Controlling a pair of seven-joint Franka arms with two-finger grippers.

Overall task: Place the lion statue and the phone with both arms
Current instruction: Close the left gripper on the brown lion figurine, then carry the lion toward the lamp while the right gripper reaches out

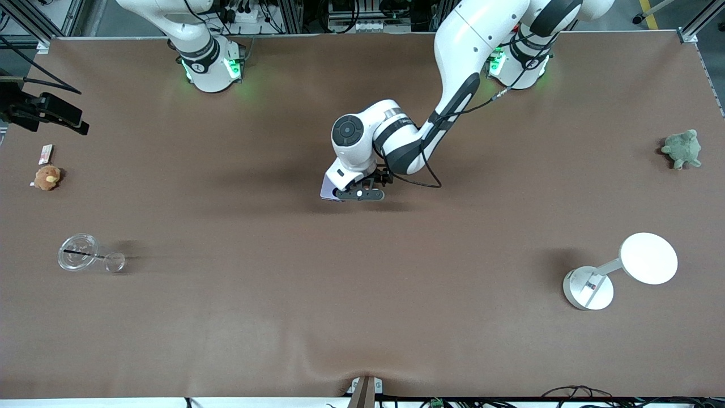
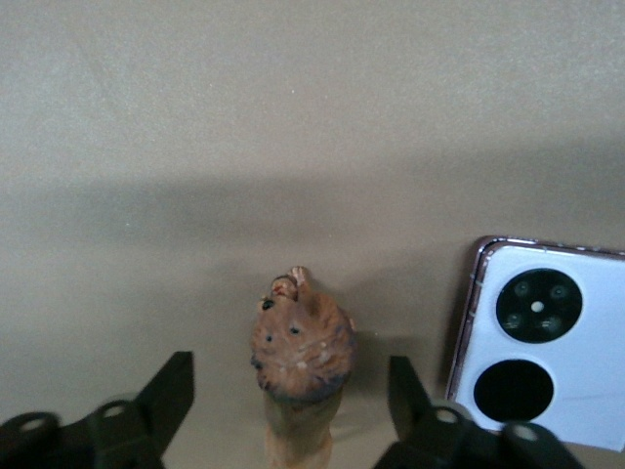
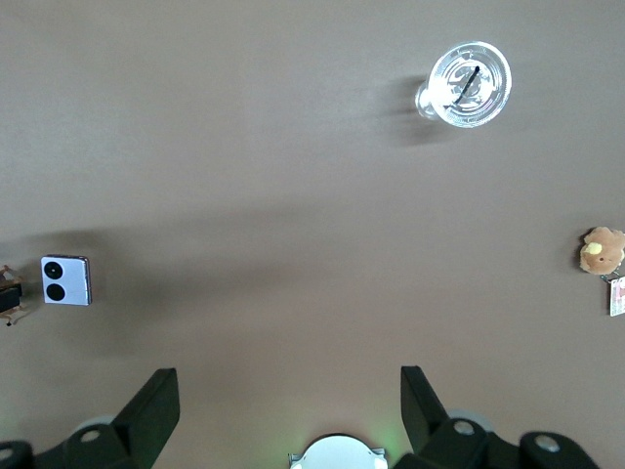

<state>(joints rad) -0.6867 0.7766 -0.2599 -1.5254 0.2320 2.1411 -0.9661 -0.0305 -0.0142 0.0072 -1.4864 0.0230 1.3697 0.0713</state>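
The lion statue (image 2: 298, 350) stands on the brown table, seen head-on in the left wrist view. My left gripper (image 2: 290, 369) is open, its fingers on either side of the lion with a gap on each side. In the front view this gripper (image 1: 359, 194) is low over the table's middle and hides the lion. The pale lavender phone (image 2: 537, 342) lies flat beside the lion, camera circles up, and shows in the front view (image 1: 327, 189) and the right wrist view (image 3: 65, 280). My right gripper (image 3: 285, 376) is open and empty, high above its own base, and waits.
A tan plush toy (image 1: 47, 177) and a small card (image 1: 46, 153) lie at the right arm's end. A clear cup with its lid (image 1: 79, 252) lies nearer the camera. A green plush turtle (image 1: 682, 148) and a white round stand (image 1: 617, 272) are at the left arm's end.
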